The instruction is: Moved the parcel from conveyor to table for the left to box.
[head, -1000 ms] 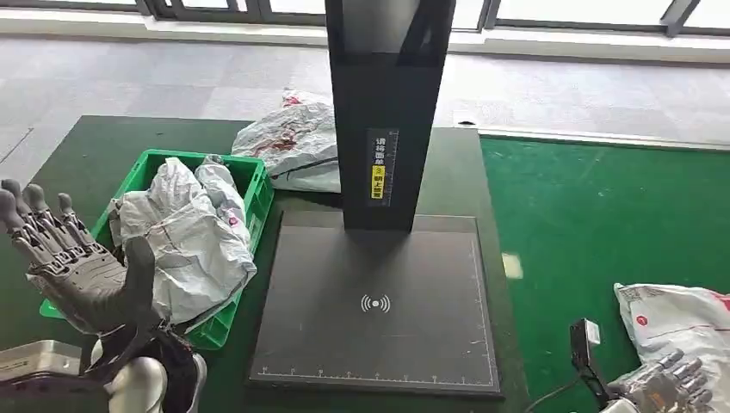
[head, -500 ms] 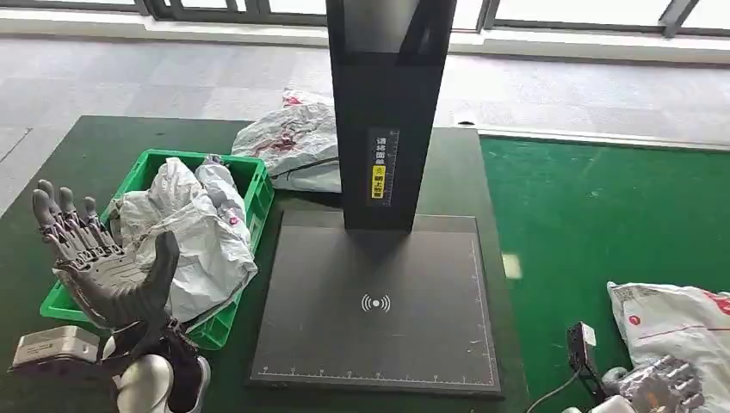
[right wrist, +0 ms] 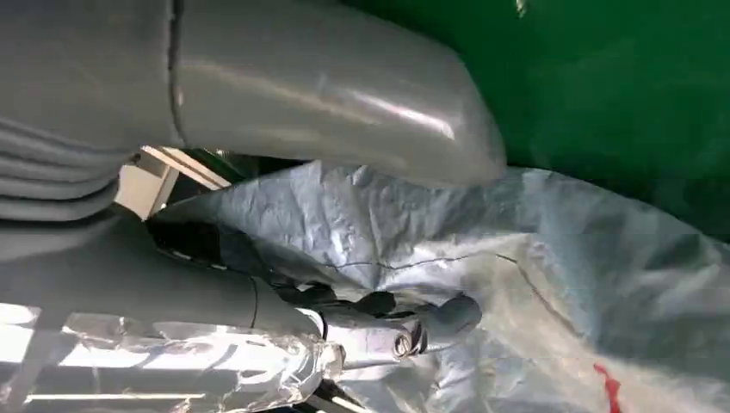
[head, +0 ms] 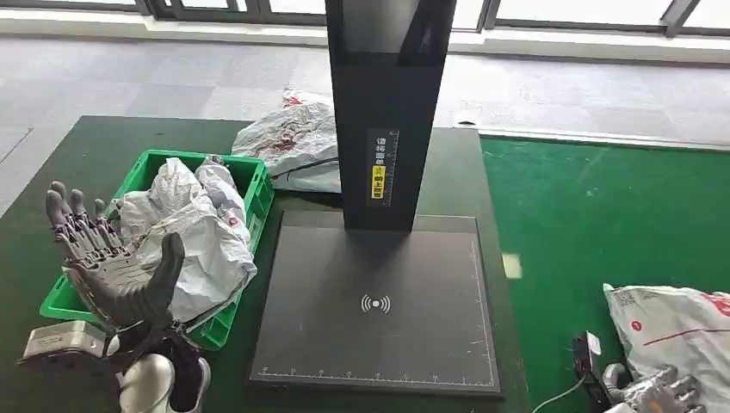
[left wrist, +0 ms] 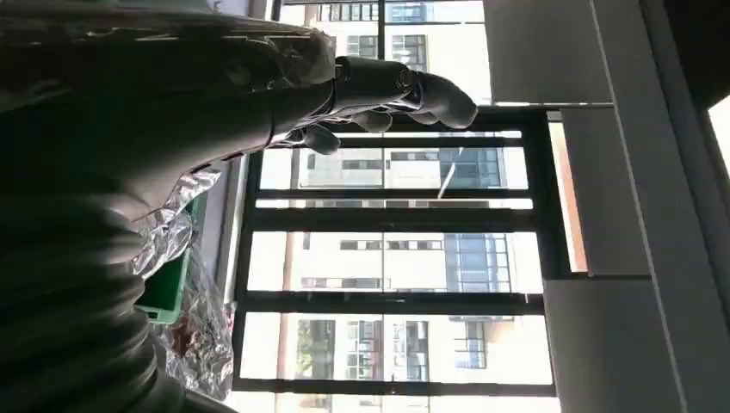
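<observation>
Pickup step: right hand (head: 658,394) on the grey parcel (head: 676,331), near right on the green conveyor (head: 603,224), grip probably closing, not certain. Left hand (head: 108,267) raised, fingers spread, holding nothing, near the green crate (head: 258,185). Next: lift and carry left to the counter (head: 103,142).

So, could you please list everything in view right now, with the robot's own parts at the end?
Green crate: one, green, left part of the dark table, beside the scanner base.
Parcels in the crate: a heap of grey bags, exact count unclear, rising above its rim.
Parcel behind the crate: one, grey with red print, on the table next to the scanner post.
Parcel on the conveyor: one, grey-white with red marks, on the green belt at lower right.
Scanner stand: one, black, flat base with a tall post, table centre.
Conveyor: one, green, right of the table.
Left hand: grey, raised in front of the crate, fingers apart, holding nothing.
Right hand: silver, at the conveyor parcel's near edge; grasp unclear.
</observation>
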